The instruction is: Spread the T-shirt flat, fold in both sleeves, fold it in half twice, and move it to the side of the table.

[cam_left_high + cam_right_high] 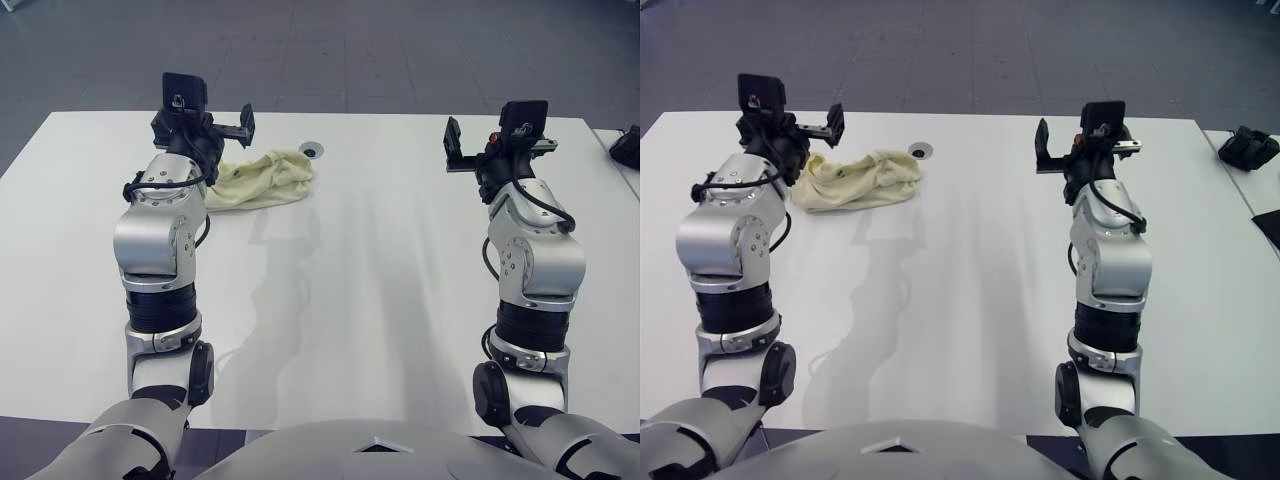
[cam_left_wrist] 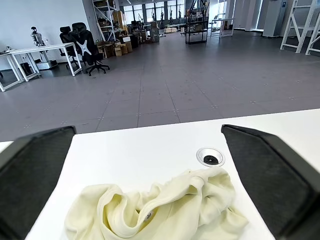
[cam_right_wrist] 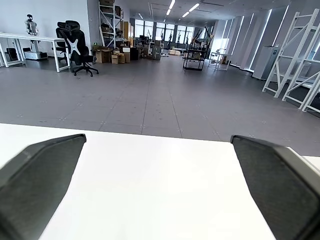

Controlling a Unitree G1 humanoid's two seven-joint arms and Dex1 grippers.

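I count two grippers over one white table [image 1: 380,300]. The left gripper [image 1: 203,126] and right gripper [image 1: 497,148] both have their jaws spread wide and grip nothing. One pale yellow T-shirt [image 1: 265,180] lies crumpled just ahead of the left gripper, on the table's far half, left of centre. I can't read its small tag [image 2: 148,216]. One round grommet [image 1: 311,149] sits just behind it.

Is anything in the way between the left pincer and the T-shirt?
Nothing visible stands between them. The open left pincer faces the crumpled T-shirt directly, well above the table. A round grommet sits just beyond the shirt, outside the path.
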